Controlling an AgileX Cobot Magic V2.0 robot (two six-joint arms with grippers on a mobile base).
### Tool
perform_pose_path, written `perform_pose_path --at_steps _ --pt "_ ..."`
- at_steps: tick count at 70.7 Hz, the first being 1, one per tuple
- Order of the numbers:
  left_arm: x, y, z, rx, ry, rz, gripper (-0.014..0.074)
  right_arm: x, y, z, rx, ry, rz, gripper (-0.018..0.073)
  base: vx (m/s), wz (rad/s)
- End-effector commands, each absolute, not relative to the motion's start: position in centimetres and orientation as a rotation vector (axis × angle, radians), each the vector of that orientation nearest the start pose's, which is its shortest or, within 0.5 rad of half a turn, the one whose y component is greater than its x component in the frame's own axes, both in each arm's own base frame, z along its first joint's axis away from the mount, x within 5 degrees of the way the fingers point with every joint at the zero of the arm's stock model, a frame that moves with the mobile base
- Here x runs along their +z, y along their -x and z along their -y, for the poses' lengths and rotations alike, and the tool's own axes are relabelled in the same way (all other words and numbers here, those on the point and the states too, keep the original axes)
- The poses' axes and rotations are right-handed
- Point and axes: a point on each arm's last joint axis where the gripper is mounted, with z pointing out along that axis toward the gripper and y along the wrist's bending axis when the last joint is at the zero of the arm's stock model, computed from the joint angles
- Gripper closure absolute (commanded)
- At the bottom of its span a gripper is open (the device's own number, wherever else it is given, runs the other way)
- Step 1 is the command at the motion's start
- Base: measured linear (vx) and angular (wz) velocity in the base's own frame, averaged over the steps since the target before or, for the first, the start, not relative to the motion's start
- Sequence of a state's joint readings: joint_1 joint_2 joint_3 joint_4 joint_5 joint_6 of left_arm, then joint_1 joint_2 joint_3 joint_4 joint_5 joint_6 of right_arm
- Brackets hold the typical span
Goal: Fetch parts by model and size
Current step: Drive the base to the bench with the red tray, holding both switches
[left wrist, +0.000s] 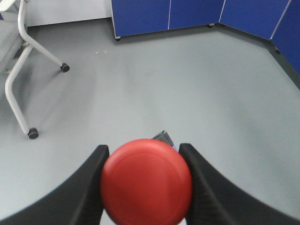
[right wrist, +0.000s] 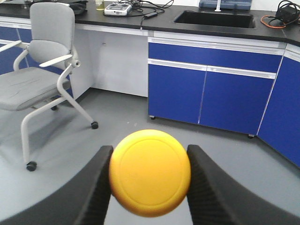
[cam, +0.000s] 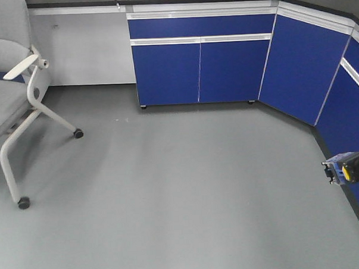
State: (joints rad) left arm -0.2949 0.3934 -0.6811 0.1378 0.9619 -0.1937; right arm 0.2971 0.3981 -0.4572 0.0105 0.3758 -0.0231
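Two switches are held above the floor (left wrist: 187,84), one per gripper: the red-capped switch (left wrist: 146,180) is clamped by the left gripper (left wrist: 144,150), the yellow-capped switch (right wrist: 150,172) by the right gripper (right wrist: 150,150). Their round caps are smooth; the bases are mostly hidden, perhaps blue. One chair (right wrist: 37,84) is seen beyond.

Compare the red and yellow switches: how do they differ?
Cap: red switch red, yellow switch yellow.
Holder: red switch in left gripper, yellow switch in right gripper.
In the wrist views, red switch shows a dark corner behind its cap; yellow switch shows only its cap.
Shared: round caps facing the wrist cameras.
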Motion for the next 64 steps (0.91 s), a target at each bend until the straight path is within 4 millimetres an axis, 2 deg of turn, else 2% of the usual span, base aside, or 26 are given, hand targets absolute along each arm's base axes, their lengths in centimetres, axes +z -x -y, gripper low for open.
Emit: perform_pose_path --at_steps 1,17,28,64 --pt "34.16 -5.91 0.76 -0.135 -0.128 -2.061 0.0594 32.29 -8.48 -2.60 0.199 0.277 -1.670 0.0566 0.51 -0.04" --pt "34.16 -5.91 0.76 -0.135 -0.128 -2.061 0.0594 32.29 -8.48 -2.60 0.199 0.277 -1.670 0.0566 0.47 -0.07" --pt "34.16 -5.91 0.76 -0.135 -0.128 -2.061 0.0594 32.29 -8.48 -2.60 0.199 0.277 -1.670 0.0566 0.40 -0.46" --pt "34.15 -5.91 0.75 -0.134 -0.129 -2.062 0.0594 32.29 -8.48 -2.60 0.199 0.277 -1.670 0.0566 0.28 -1.01"
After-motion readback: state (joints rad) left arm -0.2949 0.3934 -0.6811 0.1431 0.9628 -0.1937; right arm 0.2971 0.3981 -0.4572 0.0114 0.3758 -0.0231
